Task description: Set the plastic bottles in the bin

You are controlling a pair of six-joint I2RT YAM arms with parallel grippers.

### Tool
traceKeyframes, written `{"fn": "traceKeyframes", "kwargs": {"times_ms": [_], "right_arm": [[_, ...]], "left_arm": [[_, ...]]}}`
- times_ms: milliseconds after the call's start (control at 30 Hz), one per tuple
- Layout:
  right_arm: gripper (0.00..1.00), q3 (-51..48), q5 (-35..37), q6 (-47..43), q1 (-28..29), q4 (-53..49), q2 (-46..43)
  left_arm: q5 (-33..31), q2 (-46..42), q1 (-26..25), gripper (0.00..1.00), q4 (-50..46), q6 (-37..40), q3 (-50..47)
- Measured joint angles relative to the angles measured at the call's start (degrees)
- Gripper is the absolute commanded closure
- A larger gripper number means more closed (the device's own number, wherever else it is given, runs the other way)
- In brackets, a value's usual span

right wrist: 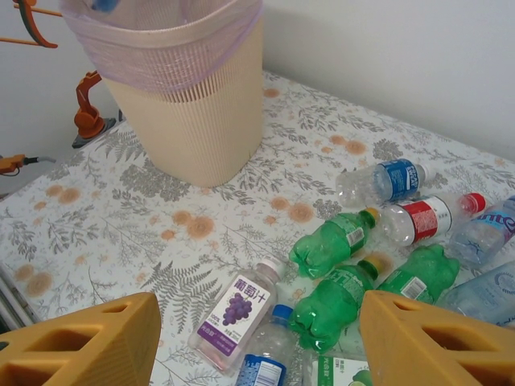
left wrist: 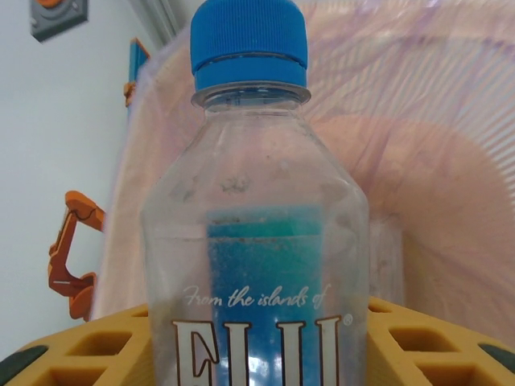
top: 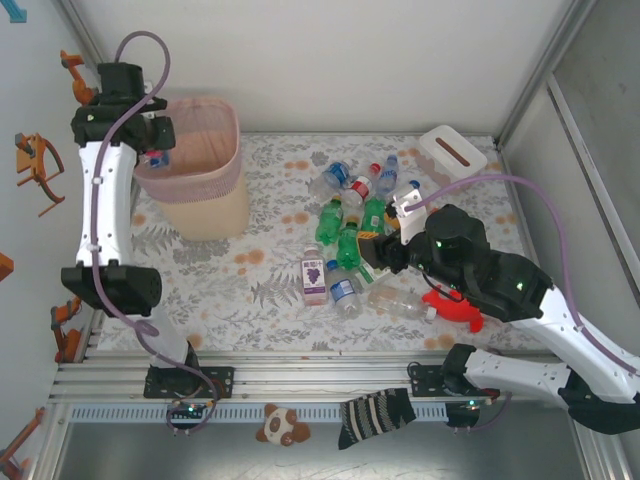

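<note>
My left gripper (top: 155,145) hangs at the left rim of the bin (top: 200,190), a cream ribbed wastebasket with a pink liner (left wrist: 418,161). It is shut on a clear blue-capped Fiji bottle (left wrist: 253,241), which is gripped between the yellow fingers (left wrist: 88,354). My right gripper (right wrist: 257,354) stands open above the bottle pile (top: 350,230), with nothing between its fingers (right wrist: 434,346). Below it lie a purple grape-label bottle (right wrist: 241,310), green bottles (right wrist: 334,241), a red-labelled one (right wrist: 422,219) and a blue-labelled clear one (right wrist: 386,181). In the right wrist view the bin (right wrist: 193,104) stands at the far left.
A red toy figure (top: 455,305) lies by the right arm. A white tissue box (top: 452,152) sits at the back right. Floral tablecloth (top: 260,280) stretches between the bin and the pile. Pictures of orange robot arms line the left wall.
</note>
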Motion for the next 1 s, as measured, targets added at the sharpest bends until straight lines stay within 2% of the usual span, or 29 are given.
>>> {"fn": "traceKeyframes", "kwargs": {"times_ms": [233,567,1000], "right_arm": [[0.34,0.0,0.02,0.0,0.0,0.0,-0.37],[0.34,-0.02,0.04,0.0,0.0,-0.02,-0.85],[0.34,-0.11,0.07,0.0,0.0,-0.02,-2.05]], "left_arm": [[-0.13,7.48,0.59,0.5,0.26,1.99,-3.3],[0.87,13.99,0.79,0.48,3.85,2.12,-12.81],[3.45,17.2,0.79,0.41,8.79,1.09,-18.1]]}}
